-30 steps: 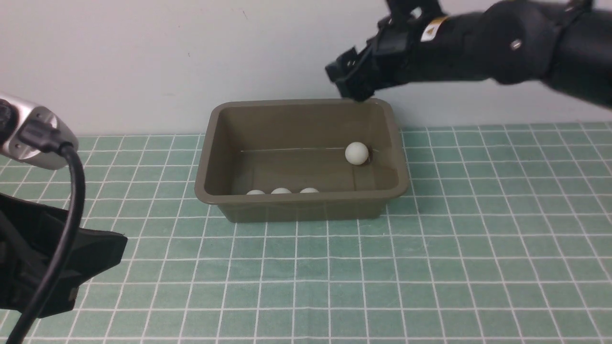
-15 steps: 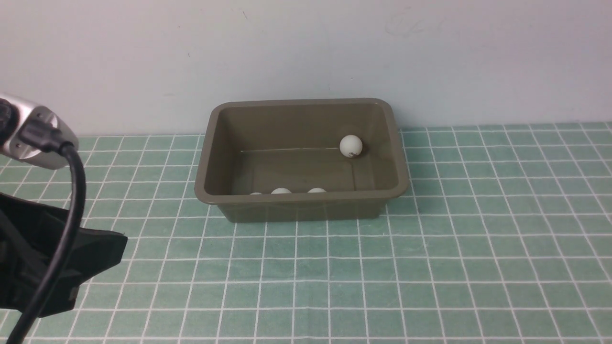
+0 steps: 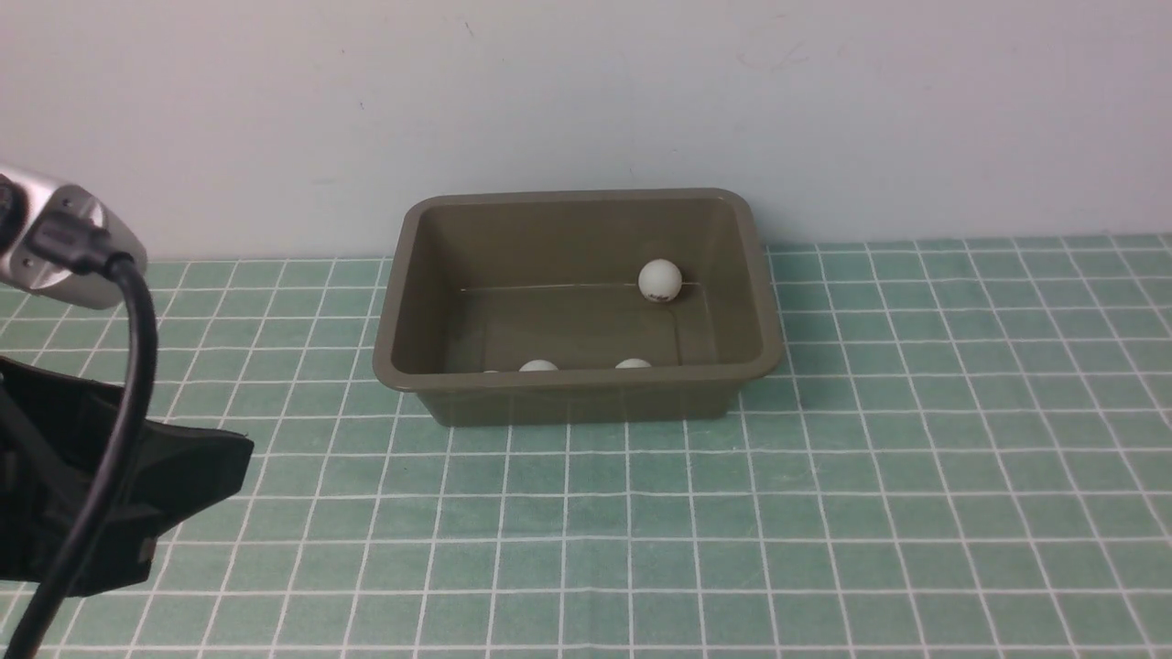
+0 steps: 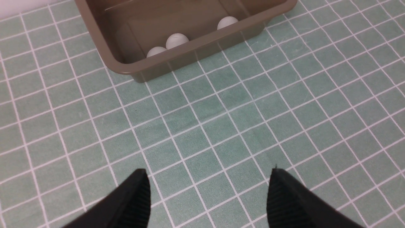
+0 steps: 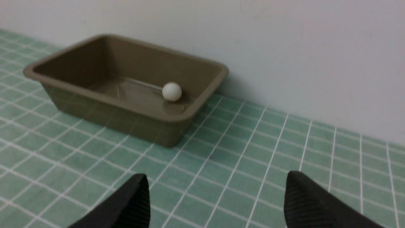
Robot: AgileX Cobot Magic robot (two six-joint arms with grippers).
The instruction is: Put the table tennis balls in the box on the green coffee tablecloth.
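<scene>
the rounded olive-brown plastic box (image 3: 586, 403) sits at 12 o'clock on the pale teal-green gridded tablecloth (image 3: 824, 513). inside lie all four small matte white table tennis balls (image 4: 177, 40) — one ball (image 3: 660, 280) toward 1 o'clock, three along the 6 o'clock wall. the left gripper (image 4: 207, 172) and the right gripper (image 5: 216, 175) hang over the cloth — jaws spread, holding nothing.

Smooth plastic box (image 3: 577, 394) (slightly glossy floor), matte white balls (image 3: 660, 280), woven-looking gridded tablecloth (image 3: 824, 513)
</scene>
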